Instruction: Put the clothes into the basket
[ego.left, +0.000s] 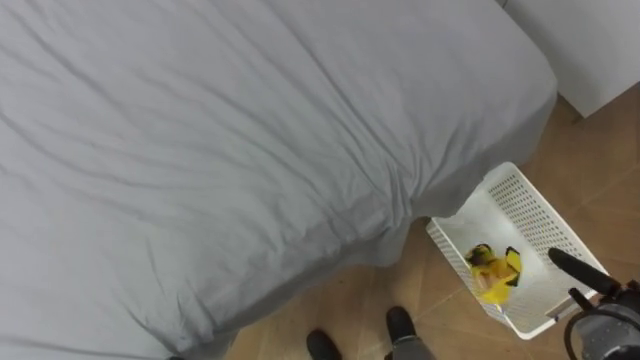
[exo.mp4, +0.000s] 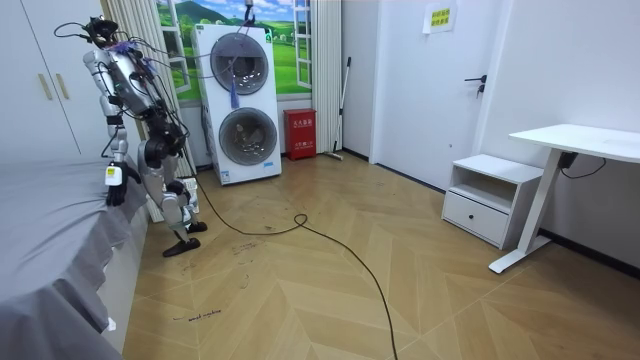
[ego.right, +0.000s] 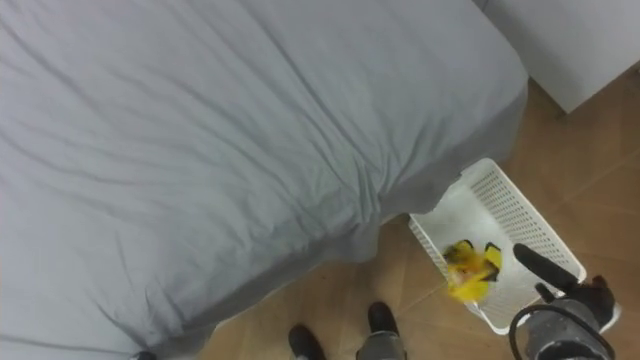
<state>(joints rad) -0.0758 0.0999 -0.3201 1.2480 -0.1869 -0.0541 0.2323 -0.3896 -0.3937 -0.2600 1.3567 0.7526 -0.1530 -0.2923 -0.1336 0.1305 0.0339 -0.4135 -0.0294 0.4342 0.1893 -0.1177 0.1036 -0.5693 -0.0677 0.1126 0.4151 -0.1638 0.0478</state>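
Done: a yellow garment (ego.left: 495, 272) already lies crumpled on the bottom of the basket (ego.left: 520, 195).
Left: the bed (ego.left: 220, 140) shows you only its bare grey sheet, so the task looks finished or nearly so. Any clothes beyond the edge of the eye views would still be yours to fetch.
Basket: it stands on the floor (ego.left: 590, 150), just beside the bed's corner, on the robot's right.
Right hand: the right hand (ego.left: 578, 270) is over the basket's near rim. It is open and still opening wider.
Garment and hand: the garment lies just to the left of the right hand and lower, inside the basket. It is probably free of the hand, though the two are close.
Left hand: the left hand (exo.mp4: 115, 186) hangs by the bed's edge in the room view, fully open.
Stance: the robot stands at the bed's corner, leaning over it.
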